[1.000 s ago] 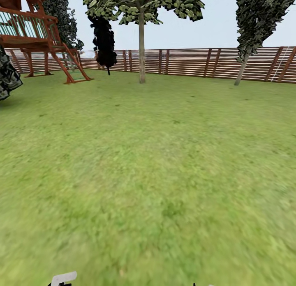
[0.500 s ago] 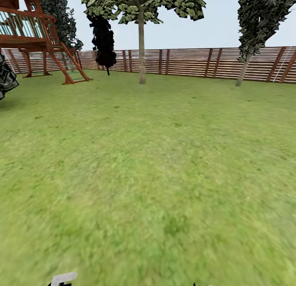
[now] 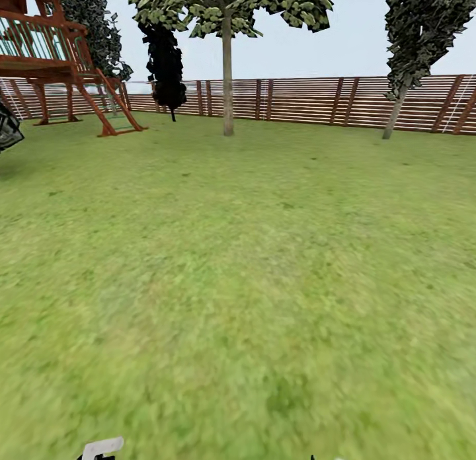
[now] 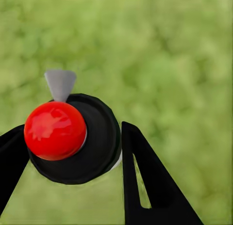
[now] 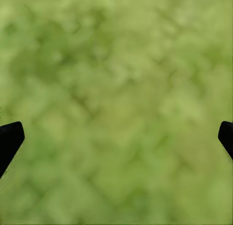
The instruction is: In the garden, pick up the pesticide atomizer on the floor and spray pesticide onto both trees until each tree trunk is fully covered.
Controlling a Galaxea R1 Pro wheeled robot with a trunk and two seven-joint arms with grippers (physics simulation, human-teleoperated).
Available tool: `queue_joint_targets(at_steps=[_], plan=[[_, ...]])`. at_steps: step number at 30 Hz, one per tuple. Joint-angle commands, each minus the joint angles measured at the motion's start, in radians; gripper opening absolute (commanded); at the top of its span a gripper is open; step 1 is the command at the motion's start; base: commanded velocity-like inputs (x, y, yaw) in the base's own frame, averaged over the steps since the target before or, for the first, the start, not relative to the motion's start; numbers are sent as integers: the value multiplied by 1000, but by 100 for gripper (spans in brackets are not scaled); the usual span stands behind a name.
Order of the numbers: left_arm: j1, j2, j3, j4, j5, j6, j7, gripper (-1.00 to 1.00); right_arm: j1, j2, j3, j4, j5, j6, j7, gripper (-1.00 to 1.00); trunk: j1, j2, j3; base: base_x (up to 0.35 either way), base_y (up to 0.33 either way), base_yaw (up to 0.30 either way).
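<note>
Gripping the pesticide atomizer (image 4: 73,140), the left gripper (image 4: 73,152) has its two black fingers (image 4: 145,186) closed against the dark round body, one on each side, seen from above in the left wrist view. The red dot (image 4: 55,130) sits on top of the atomizer, with a small grey nozzle tip (image 4: 60,84) sticking out past the rim. Blurred lawn (image 4: 174,65) lies beyond it, atomizer off the ground.

Right gripper (image 5: 116,137) spread wide: only its two black fingertips (image 5: 9,137) show at opposite edges of the right wrist view, nothing between them but grass.

Head view: open lawn (image 3: 251,281) stretching to a brown slatted fence (image 3: 317,100). Two trees stand far off near the fence, well apart from both grippers: one tree (image 3: 227,83) with a straight pale trunk mid-frame, another tree (image 3: 396,110) with a leaning trunk to the right. A dark shrub-like shape (image 3: 165,63) stands left of the middle tree, and a red-brown wooden play tower (image 3: 59,63) with a ladder further left. A small light-grey part (image 3: 102,447) pokes in at the bottom edge, left side; cannot tell what it belongs to.
</note>
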Motion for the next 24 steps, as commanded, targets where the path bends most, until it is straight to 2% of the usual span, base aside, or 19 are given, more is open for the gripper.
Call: queue_joint_targets(at_steps=[1, 24], plan=[[0, 0, 0, 0, 0, 0, 0, -100, 0, 0, 0, 0, 0, 0, 0, 100, 0, 0, 0, 339, 0, 0], [0, 1, 0, 0, 0, 0, 1, -100, 0, 0, 0, 0, 0, 0, 0, 100, 0, 0, 0, 339, 0, 0]])
